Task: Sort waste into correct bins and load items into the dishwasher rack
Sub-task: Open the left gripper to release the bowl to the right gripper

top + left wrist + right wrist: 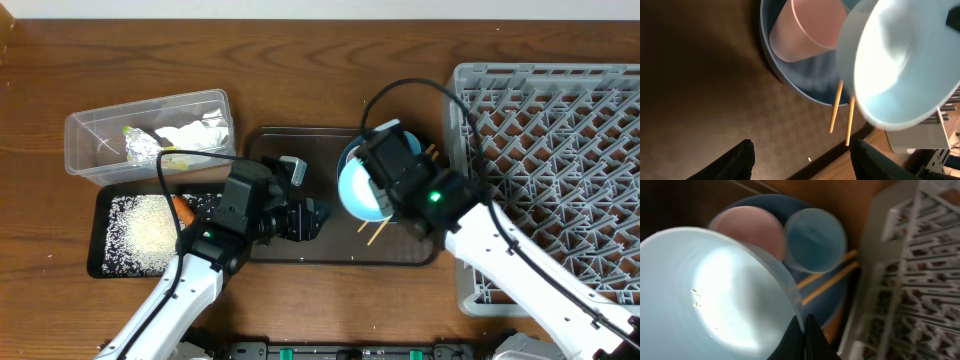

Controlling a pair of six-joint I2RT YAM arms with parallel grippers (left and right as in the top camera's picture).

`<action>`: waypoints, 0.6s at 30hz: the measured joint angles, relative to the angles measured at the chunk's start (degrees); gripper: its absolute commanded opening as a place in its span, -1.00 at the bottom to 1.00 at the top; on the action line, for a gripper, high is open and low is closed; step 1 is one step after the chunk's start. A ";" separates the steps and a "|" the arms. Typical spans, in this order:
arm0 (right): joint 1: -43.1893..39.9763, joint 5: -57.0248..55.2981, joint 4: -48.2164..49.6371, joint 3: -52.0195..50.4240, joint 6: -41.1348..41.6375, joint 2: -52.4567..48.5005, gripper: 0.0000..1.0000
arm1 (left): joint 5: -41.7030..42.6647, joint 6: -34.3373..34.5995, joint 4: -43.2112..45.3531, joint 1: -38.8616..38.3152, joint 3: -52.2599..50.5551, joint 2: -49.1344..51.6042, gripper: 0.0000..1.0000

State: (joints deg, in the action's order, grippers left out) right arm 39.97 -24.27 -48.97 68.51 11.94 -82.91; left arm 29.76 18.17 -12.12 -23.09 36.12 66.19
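Looks like the loading step, not sorting. Nearest, in the right wrist view: right gripper point(802, 330) clenched on the rim of the pale white-blue round bowl point(715, 290), held tilted above the stack. Just behind: small pink cup point(750, 227) and small light blue cup point(815, 237) side by side on the large round blue plate point(827, 309), pair of wooden chopsticks point(832, 275) poking past its edge. Farther right, the large grey plastic lattice rack point(910, 275). Calls next for a carry over the rack wall and a seat among the pegs, probably steering clear of the cups. From the left wrist camera alone: left gripper point(802, 152) spread wide, empty, over the dark brown serving tray point(700, 90). Only from overhead: clear plastic rectangular tub point(90, 140) and shallow black rectangular tray point(105, 205), with crumpled white tissue point(195, 135) and loose white rice grains point(140, 235) already inside.
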 measured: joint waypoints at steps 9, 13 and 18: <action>-7.17 -3.91 4.31 0.00 -11.47 0.00 -0.98 | -0.02 0.02 0.00 0.00 0.00 0.00 0.30; -7.98 -9.11 8.50 0.00 -19.23 0.00 -0.98 | -0.02 0.00 0.02 0.00 0.00 0.00 0.40; -8.33 -19.50 15.61 0.02 -29.14 0.00 -0.98 | -0.22 0.02 -0.02 0.00 0.00 0.00 0.43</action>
State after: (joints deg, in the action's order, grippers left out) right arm 31.64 -43.77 -33.36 68.53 -17.19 -82.91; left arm 29.54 18.20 -12.14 -23.09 36.12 66.19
